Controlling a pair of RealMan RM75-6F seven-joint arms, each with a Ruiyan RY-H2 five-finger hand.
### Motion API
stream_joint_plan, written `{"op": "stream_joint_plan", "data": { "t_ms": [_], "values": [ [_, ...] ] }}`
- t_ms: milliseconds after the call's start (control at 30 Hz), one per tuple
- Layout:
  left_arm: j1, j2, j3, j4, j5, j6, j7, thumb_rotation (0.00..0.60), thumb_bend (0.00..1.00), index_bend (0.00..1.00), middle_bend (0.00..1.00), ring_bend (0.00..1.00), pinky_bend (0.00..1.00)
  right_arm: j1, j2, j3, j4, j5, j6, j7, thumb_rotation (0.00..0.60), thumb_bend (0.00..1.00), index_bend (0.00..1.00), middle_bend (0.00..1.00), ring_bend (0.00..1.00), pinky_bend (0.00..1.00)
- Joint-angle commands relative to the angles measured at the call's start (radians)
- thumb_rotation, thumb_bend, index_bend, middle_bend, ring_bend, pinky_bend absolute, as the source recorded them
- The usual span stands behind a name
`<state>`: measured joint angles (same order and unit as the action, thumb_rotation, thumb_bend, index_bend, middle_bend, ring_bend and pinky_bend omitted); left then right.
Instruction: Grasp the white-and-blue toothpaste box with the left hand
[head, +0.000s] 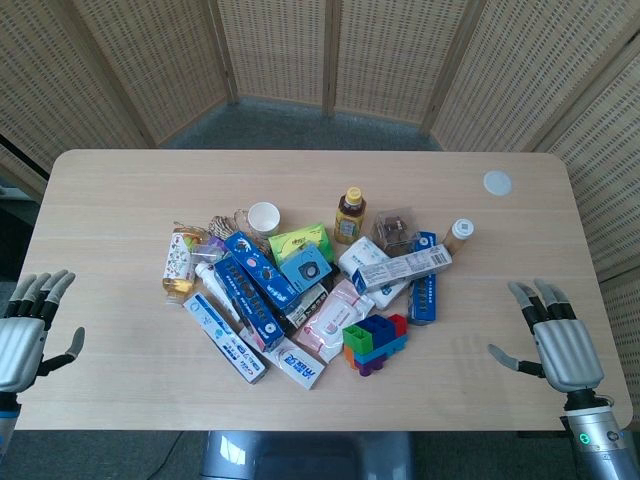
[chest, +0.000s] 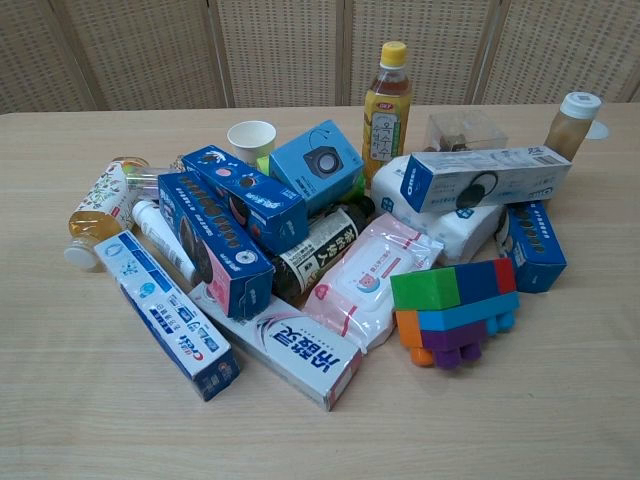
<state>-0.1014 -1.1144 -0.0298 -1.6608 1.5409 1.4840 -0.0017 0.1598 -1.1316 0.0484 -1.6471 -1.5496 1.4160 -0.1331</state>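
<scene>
The white-and-blue toothpaste box lies flat at the near left edge of a pile of goods, its long side running diagonally toward the table's front. My left hand hovers open at the table's left edge, far to the left of the box, fingers spread and holding nothing. At the right edge my right hand is open as well, away from the pile. Neither hand shows in the chest view.
Against the box lie dark blue cookie boxes, a second white toothpaste box and a fallen drink bottle. Further right are a pink wipes pack, coloured blocks, a tea bottle and a paper cup.
</scene>
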Motion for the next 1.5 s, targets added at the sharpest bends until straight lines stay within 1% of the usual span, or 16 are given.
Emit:
{"op": "stream_joint_plan", "data": {
  "t_ms": [33, 400, 633, 900, 1000, 1133, 1267, 1300, 1333, 1367, 1433, 1500],
  "values": [
    [-0.004, 0.0, 0.003, 0.003, -0.001, -0.009, -0.004, 0.492, 0.51, 0.0, 0.01, 0.0, 0.0, 0.001, 0.0, 0.001, -0.004, -0.002, 0.001, -0.001, 0.0, 0.19, 0.0, 0.11, 0.0, 0.0],
    [-0.01, 0.018, 0.001, -0.004, 0.002, -0.013, -0.02, 0.493, 0.51, 0.0, 0.01, 0.0, 0.0, 0.0, 0.004, -0.002, -0.02, -0.022, 0.016, -0.001, 0.0, 0.19, 0.0, 0.11, 0.0, 0.0],
    [-0.014, 0.035, -0.008, -0.026, -0.003, -0.01, 0.005, 0.492, 0.51, 0.0, 0.01, 0.0, 0.0, 0.003, 0.01, 0.004, -0.024, -0.007, 0.007, -0.006, 0.0, 0.19, 0.0, 0.11, 0.0, 0.0],
    [-0.025, 0.035, -0.001, -0.03, -0.005, -0.034, 0.032, 0.492, 0.51, 0.0, 0.01, 0.0, 0.0, 0.015, 0.008, 0.006, -0.024, 0.002, -0.014, -0.015, 0.0, 0.19, 0.0, 0.11, 0.0, 0.0],
    [-0.041, 0.045, 0.007, -0.03, 0.004, -0.065, 0.041, 0.492, 0.51, 0.0, 0.01, 0.0, 0.0, 0.013, 0.007, 0.006, -0.026, 0.005, -0.012, -0.018, 0.0, 0.19, 0.0, 0.11, 0.0, 0.0],
    [-0.088, 0.086, 0.025, -0.04, 0.026, -0.154, 0.073, 0.491, 0.51, 0.0, 0.0, 0.0, 0.0, 0.012, 0.013, 0.008, -0.035, 0.007, -0.006, -0.023, 0.0, 0.19, 0.0, 0.11, 0.0, 0.0],
    [-0.133, 0.109, 0.037, -0.066, 0.037, -0.235, 0.106, 0.489, 0.51, 0.0, 0.0, 0.0, 0.0, 0.009, 0.014, 0.01, -0.046, 0.0, 0.006, -0.028, 0.0, 0.19, 0.0, 0.11, 0.0, 0.0],
    [-0.144, 0.112, 0.04, -0.073, 0.036, -0.257, 0.112, 0.486, 0.5, 0.0, 0.0, 0.0, 0.0, 0.008, 0.014, 0.01, -0.046, -0.003, 0.009, -0.03, 0.0, 0.19, 0.0, 0.11, 0.0, 0.0],
    [-0.159, 0.116, 0.044, -0.082, 0.034, -0.286, 0.12, 0.478, 0.46, 0.0, 0.0, 0.0, 0.0, 0.007, 0.014, 0.008, -0.047, -0.005, 0.011, -0.032, 0.0, 0.19, 0.0, 0.11, 0.0, 0.0],
    [-0.17, 0.117, 0.046, -0.087, 0.033, -0.307, 0.129, 0.471, 0.42, 0.0, 0.0, 0.0, 0.0, 0.006, 0.014, 0.008, -0.048, -0.007, 0.013, -0.033, 0.0, 0.19, 0.0, 0.11, 0.0, 0.0],
    [-0.194, 0.117, 0.047, -0.094, 0.026, -0.35, 0.161, 0.435, 0.3, 0.0, 0.0, 0.0, 0.0, 0.005, 0.015, 0.007, -0.049, -0.011, 0.018, -0.033, 0.0, 0.19, 0.0, 0.11, 0.0, 0.0],
    [-0.214, 0.11, 0.046, -0.098, 0.016, -0.384, 0.185, 0.408, 0.24, 0.0, 0.0, 0.0, 0.0, 0.003, 0.017, 0.008, -0.051, -0.014, 0.024, -0.031, 0.0, 0.19, 0.0, 0.11, 0.0, 0.0]
  ]
}}
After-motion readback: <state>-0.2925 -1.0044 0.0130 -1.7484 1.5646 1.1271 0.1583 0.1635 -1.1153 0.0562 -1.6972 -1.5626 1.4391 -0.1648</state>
